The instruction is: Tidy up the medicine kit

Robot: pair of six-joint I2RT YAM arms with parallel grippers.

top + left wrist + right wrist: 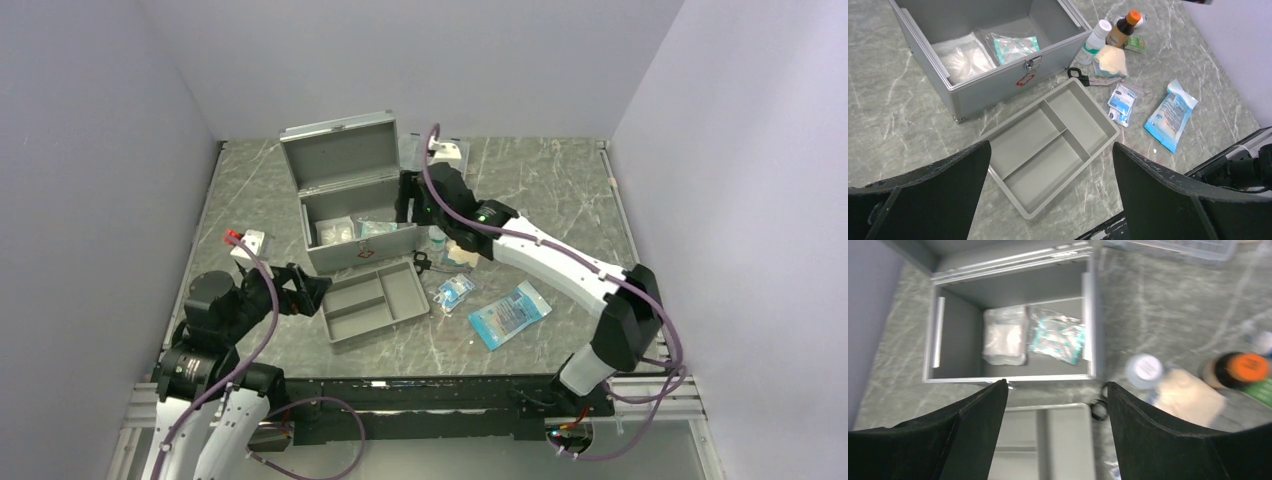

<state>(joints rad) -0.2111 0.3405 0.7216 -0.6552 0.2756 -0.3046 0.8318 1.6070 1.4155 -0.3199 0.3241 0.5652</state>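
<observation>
Left gripper (1050, 150) and right gripper (1057, 385) spread empty near grey medicine kit (360, 246), lid raised, red-marked front

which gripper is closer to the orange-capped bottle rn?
Right. The right gripper hangs open by the medicine kit's right side, near the orange-capped bottle. The left gripper is at the divided tray's left end, with the tray between.

Left arm tucked low at the near left, left gripper (312, 292) angled right, jaws spread wide, right arm reaching long to the far centre, right gripper (408, 203) tipped downward, jaws wide apart.
</observation>
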